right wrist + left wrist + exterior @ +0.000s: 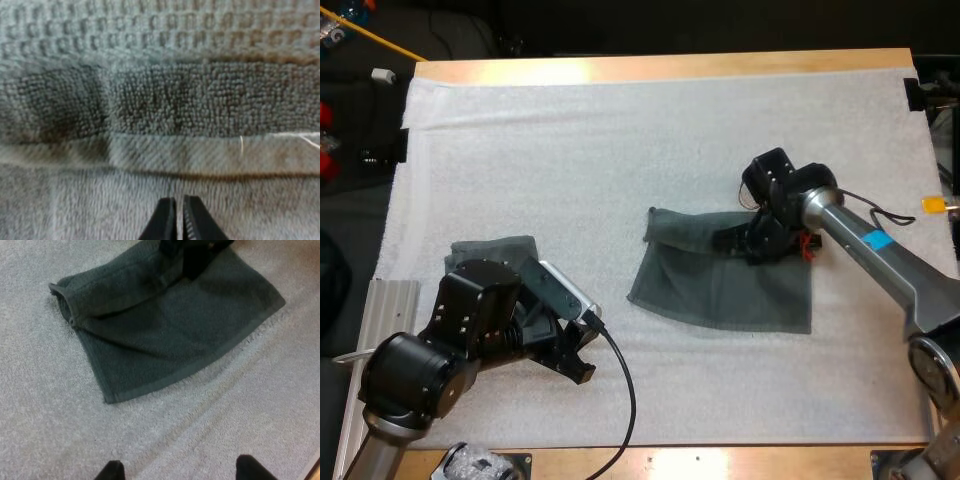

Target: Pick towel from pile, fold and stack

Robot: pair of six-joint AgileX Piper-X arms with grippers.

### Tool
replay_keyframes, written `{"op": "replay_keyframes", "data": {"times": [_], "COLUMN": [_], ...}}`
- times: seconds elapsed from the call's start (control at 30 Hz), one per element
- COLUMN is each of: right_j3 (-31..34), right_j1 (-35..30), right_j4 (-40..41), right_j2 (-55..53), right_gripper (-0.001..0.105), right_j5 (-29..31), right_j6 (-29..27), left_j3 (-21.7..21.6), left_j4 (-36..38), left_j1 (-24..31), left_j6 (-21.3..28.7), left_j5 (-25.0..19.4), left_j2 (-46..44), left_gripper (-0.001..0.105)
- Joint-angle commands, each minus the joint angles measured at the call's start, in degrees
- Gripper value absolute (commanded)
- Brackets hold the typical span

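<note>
A dark grey-green towel (720,285) lies on the white mat (620,150), right of centre, with its far part folded over toward the near side. My right gripper (742,240) sits at that fold, shut on the towel (160,100), fingertips (165,220) pressed almost together against the cloth near the hem. From the left wrist, the same towel (165,340) spreads ahead, its upper layer lifted toward the right gripper (195,255). My left gripper (578,365) hovers high over bare mat near the front left, open, its fingers (112,471) wide apart and holding nothing. A second dark towel (490,250) lies partly hidden behind my left arm.
A ribbed metal rail (382,310) lies along the mat's left edge. A crinkled plastic item (470,465) sits at the table's front edge. Bare mat stretches across the far half and between the two towels.
</note>
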Motion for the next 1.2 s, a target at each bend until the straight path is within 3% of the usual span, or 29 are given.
{"op": "replay_keyframes", "data": {"times": [0.0, 0.4, 0.5, 0.63, 0.9, 1.17], "right_j3": [-0.53, -2.04, -2.89, -4.36, -6.94, -9.83], "right_j1": [-0.06, -0.06, -0.06, -0.32, -2.88, -3.59], "right_j4": [-0.34, -4.56, -5.99, -9.64, -19.08, -16.31], "right_j2": [0.29, 2.95, 3.12, 3.10, 3.59, 1.50], "right_gripper": [0.000, 0.000, 0.000, 0.000, 0.000, 0.000], "right_j5": [0.51, 3.97, 7.24, 11.18, 12.50, 12.28], "right_j6": [-0.75, -0.75, -0.58, -0.55, 2.92, 0.27], "left_j3": [-0.26, -0.26, -0.26, -0.26, -0.26, -0.26], "left_j4": [0.26, 0.26, 0.26, 0.26, 0.26, -0.17], "left_j1": [0.04, 0.04, 0.04, 0.04, 0.04, 0.04], "left_j6": [-0.56, -0.56, -0.56, -0.56, -0.56, -0.56], "left_j5": [0.45, 0.45, 0.45, 0.45, 0.45, 0.45], "left_j2": [-0.21, -0.21, -0.21, -0.21, -0.21, -0.21], "left_gripper": [0.046, 0.046, 0.046, 0.046, 0.046, 0.046]}}
